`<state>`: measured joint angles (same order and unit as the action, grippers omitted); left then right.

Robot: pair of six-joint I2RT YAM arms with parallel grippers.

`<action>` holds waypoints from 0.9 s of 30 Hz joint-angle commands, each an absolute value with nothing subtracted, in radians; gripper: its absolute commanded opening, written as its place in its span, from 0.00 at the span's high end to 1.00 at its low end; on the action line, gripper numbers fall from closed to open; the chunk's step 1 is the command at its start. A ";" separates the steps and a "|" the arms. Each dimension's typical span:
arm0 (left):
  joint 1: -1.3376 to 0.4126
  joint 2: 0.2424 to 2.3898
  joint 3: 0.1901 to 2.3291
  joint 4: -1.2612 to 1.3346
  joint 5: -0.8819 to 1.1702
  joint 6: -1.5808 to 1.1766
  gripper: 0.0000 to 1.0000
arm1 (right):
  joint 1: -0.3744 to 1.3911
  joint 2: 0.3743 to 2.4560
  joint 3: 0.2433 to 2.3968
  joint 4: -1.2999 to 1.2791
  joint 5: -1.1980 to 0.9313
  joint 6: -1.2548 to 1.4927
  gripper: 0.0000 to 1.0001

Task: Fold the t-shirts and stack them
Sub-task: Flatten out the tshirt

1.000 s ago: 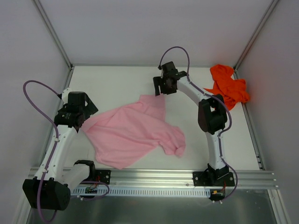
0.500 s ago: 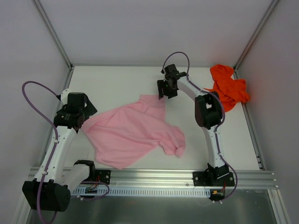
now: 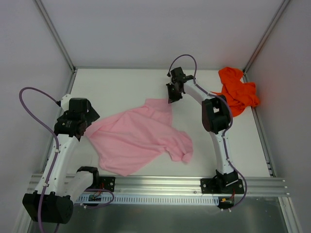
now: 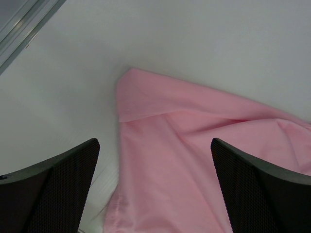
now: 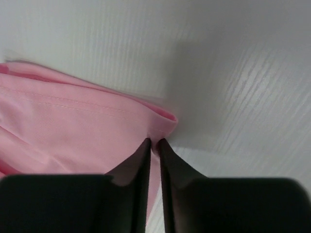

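Pink t-shirt (image 3: 138, 138) — corner pinched by right pincer (image 5: 154, 143), left pincer (image 4: 154, 148) spread.

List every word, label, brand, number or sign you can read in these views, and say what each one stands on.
None: no text can be read in any view.
pink t-shirt: plain cloth, no print showing.
orange-red t-shirt: crumpled, no print showing.
rail at the near edge: any marking is too small to read.
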<state>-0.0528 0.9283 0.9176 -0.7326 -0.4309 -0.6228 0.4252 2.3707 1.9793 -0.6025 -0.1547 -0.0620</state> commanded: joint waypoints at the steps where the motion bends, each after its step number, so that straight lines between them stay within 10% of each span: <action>1: -0.058 0.911 0.913 -0.759 -0.477 -0.663 0.01 | 0.426 2.418 2.000 -0.630 -0.110 -0.057 0.92; 27: -0.031 1.405 0.847 -0.405 -0.373 -0.720 0.18 | 0.344 2.102 1.752 -0.479 -0.098 -0.051 0.99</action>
